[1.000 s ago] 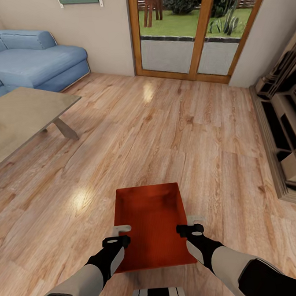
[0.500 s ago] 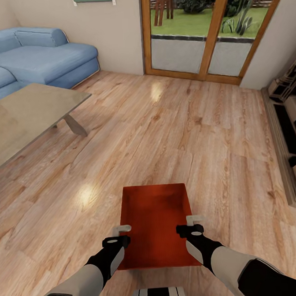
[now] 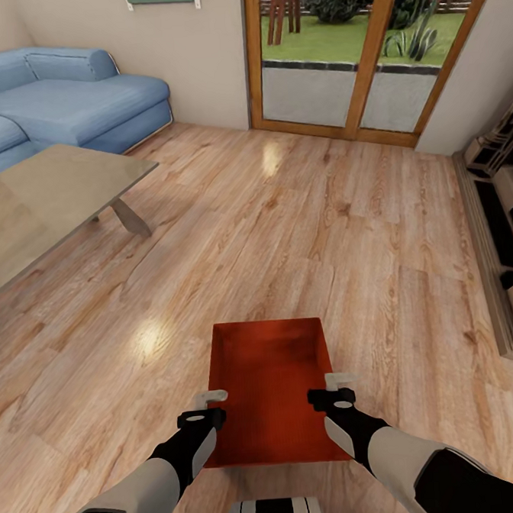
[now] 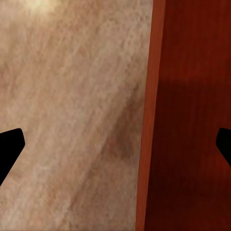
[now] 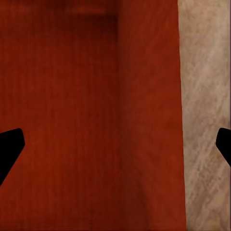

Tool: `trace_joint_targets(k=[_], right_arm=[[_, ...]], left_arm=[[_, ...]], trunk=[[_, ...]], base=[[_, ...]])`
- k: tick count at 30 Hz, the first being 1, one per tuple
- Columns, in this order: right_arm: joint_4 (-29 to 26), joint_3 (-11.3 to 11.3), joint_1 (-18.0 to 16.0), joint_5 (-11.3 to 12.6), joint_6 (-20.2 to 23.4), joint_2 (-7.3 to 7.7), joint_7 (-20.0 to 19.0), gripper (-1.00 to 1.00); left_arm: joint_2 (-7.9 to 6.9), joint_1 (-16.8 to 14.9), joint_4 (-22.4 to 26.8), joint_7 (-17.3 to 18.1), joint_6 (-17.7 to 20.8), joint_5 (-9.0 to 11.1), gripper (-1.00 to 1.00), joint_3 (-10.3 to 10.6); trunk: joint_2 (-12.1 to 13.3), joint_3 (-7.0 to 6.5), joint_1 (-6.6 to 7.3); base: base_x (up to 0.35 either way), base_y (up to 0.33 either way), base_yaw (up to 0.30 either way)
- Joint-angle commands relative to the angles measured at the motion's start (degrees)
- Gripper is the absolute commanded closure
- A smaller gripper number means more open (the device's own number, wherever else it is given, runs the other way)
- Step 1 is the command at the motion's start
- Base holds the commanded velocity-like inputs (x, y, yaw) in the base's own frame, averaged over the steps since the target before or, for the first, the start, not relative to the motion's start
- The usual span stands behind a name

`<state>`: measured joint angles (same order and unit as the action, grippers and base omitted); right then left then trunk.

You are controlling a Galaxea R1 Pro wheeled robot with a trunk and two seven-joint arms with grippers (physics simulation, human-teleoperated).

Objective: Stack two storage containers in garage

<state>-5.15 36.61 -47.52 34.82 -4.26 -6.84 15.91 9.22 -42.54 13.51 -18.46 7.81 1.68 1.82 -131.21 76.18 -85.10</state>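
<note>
Straddling container walls, claw tips cropped

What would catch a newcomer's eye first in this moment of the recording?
The orange-red storage container stands out, low in the head view on the wood-plank floor, with the left gripper and right gripper at its two long walls, jaws spread across each wall. Behind it, a blue sofa sits far left and a glass door opens on a garden.
</note>
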Motion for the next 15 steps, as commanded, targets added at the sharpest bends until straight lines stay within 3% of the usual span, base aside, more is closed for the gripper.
trace_joint_targets(k=[1,6,15], right_arm=[[0.0,0.5,0.0,0.6,-0.2,0.53,0.1,-1.0],[0.1,0.4,0.0,0.7,-0.2,1.96,-0.1,-1.0],[0.1,0.4,0.0,0.7,-0.2,1.84,-0.1,-1.0]], left_arm=[[0.0,0.0,0.1,-0.3,0.4,0.2,-1.0,0.2],[0.04,0.0,0.0,-0.2,0.3,0.1,-1.0,0.2],[0.0,0.0,0.0,-0.1,0.3,0.2,-1.0,0.2]], trunk=[[0.0,0.03,0.01],[0.0,0.03,0.01],[0.0,0.03,0.01]], base=[[0.0,0.0,0.0],[0.0,0.0,0.0],[0.0,0.0,0.0]])
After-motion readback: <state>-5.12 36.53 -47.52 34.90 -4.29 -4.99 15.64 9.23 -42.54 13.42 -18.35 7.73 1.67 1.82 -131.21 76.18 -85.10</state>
